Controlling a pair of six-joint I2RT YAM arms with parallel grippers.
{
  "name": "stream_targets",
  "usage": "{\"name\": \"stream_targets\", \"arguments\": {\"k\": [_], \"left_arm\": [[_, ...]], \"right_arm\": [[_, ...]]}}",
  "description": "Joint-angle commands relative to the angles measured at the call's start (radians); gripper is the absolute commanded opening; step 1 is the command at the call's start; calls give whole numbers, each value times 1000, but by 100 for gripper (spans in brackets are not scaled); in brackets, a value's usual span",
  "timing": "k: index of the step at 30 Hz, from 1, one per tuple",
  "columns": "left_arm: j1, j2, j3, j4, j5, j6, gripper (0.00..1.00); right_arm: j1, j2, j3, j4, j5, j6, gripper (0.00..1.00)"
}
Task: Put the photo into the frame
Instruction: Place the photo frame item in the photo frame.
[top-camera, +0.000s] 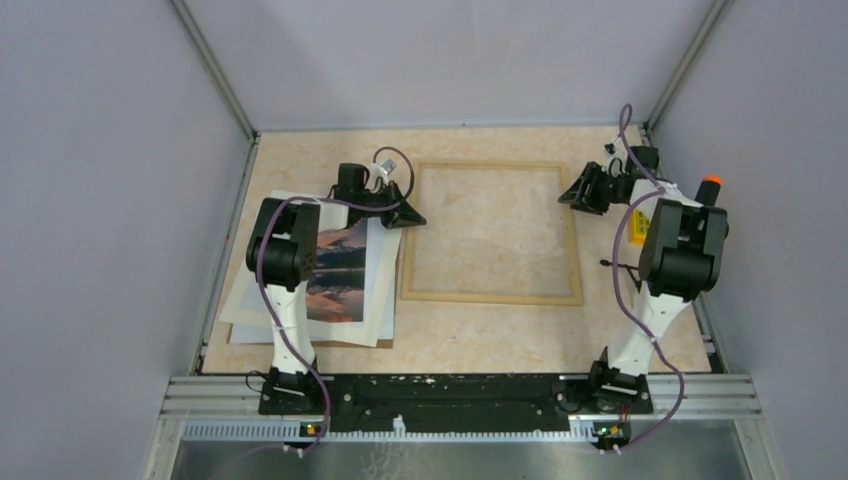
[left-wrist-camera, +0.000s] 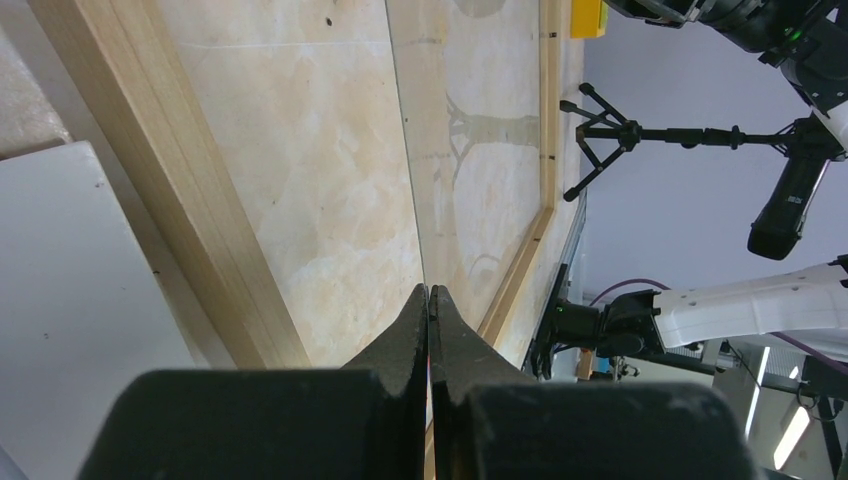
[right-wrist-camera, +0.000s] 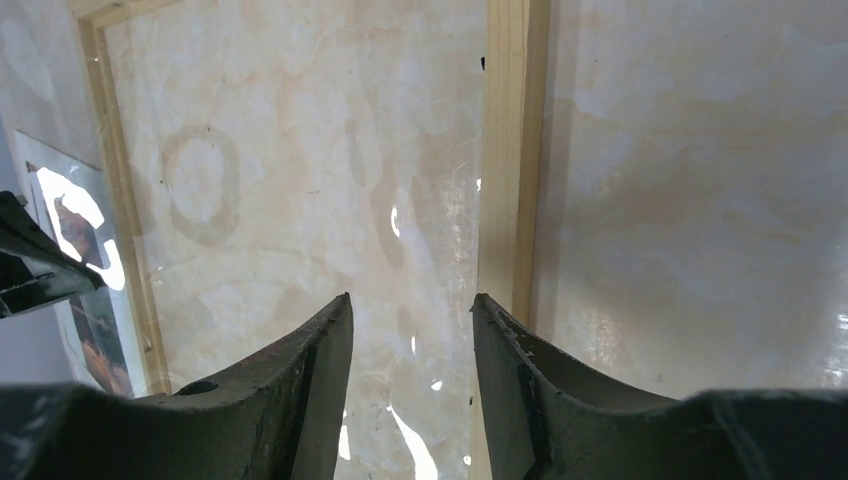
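Observation:
The light wood frame (top-camera: 490, 296) lies flat mid-table. The photo (top-camera: 340, 272), orange-pink and dark blue, lies left of the frame on a stack of sheets, partly hidden by my left arm. My left gripper (top-camera: 408, 216) is at the middle of the frame's left rail; in the left wrist view it (left-wrist-camera: 429, 290) is shut on the edge of a thin clear pane (left-wrist-camera: 470, 130) over the frame's opening, next to the frame's left rail (left-wrist-camera: 160, 170). My right gripper (top-camera: 574, 197) is open and empty over the far half of the right rail (right-wrist-camera: 510, 150). The photo's edge (right-wrist-camera: 95, 340) shows at the left of the right wrist view.
A white mat (top-camera: 380, 295) and a brown backing board (top-camera: 300, 340) lie under the photo. A yellow object (top-camera: 638, 228) and a small black stand (top-camera: 620, 266) sit by the right wall, near my right arm. An orange cap (top-camera: 710, 183) is on a black object behind that arm.

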Motion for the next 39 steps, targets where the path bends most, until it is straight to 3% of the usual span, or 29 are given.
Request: {"name": "stream_targets", "arguments": {"k": [1,12,23,39], "left_arm": [[-4,7,34,10,9,27,0],[-12,11,43,7,9,28,0],[-15,23,58,-7,0,29,0],[-15,11,99,-163,-65,116,0]], "right_arm": [[-7,-70,9,11,59,-10,48],[-1,-47,18,-2,186,6,48],[26,40,67,-44,192,-1,26],[39,18,58,-35,219,-9,25]]}}
